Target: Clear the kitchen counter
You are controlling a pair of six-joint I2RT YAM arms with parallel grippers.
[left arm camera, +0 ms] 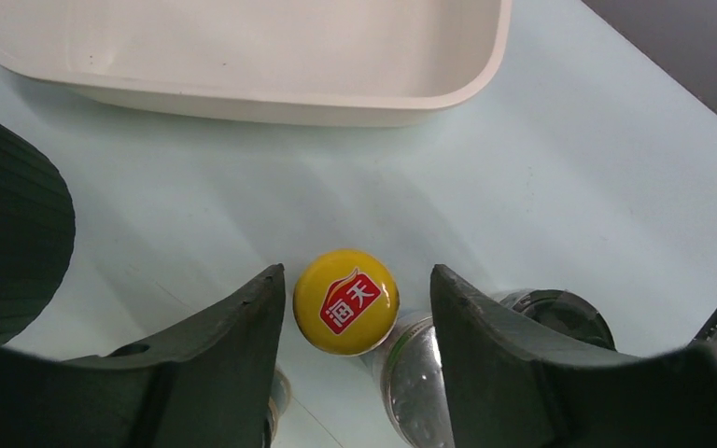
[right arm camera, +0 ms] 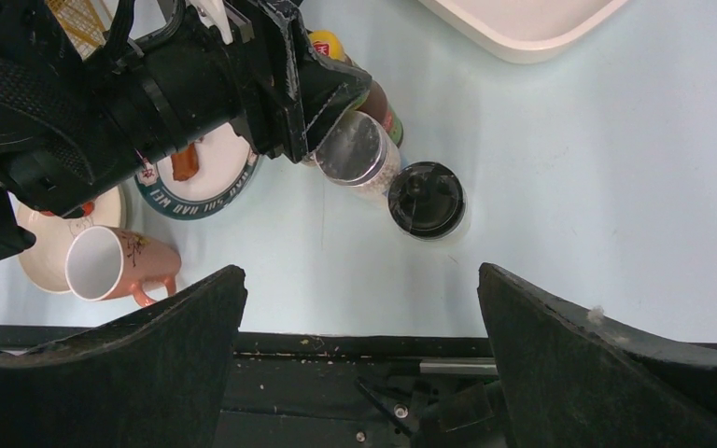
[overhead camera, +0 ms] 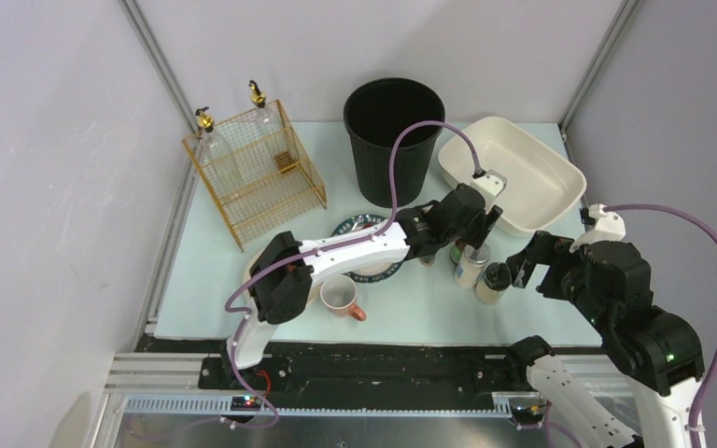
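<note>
Top view: the pale green surface (overhead camera: 411,299) lies beneath both arms, and the left end effector (overhead camera: 474,227) hangs just beside the white basin (overhead camera: 523,177).

Left wrist view: its jaws straddle a yellow bottle cap (left arm camera: 346,301), with a narrow gap on either side (nothing gripped).

Right wrist view: the right end effector (right arm camera: 359,271) is spread wide and empty, over the surface's near edge.

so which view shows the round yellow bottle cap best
Left wrist: the round yellow bottle cap sits in plain sight, logo readable, inside the left gripper. Right wrist catches only its edge; from above the gripper hides it.
</note>
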